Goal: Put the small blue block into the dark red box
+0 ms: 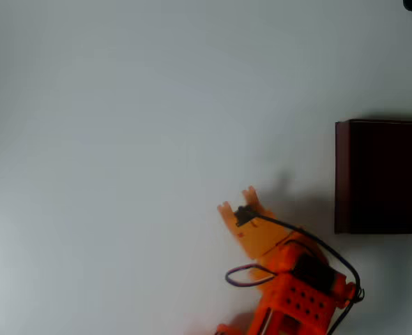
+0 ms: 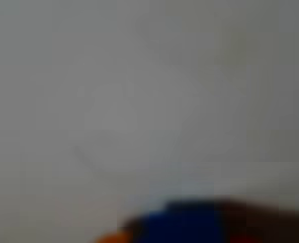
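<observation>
Overhead view is showing the orange gripper sitting low over the white table, its two fingertips standing a little apart and pointing up-left, away from the dark red box, which is lying to the right at the picture's edge. The box interior is looking dark and, as far as I can judge, empty. In the blurred wrist view the small blue block is appearing at the bottom edge, close against the gripper; whether the jaws are actually clamping it I cannot tell. The coming move is probably calling for a swing rightward toward the box
</observation>
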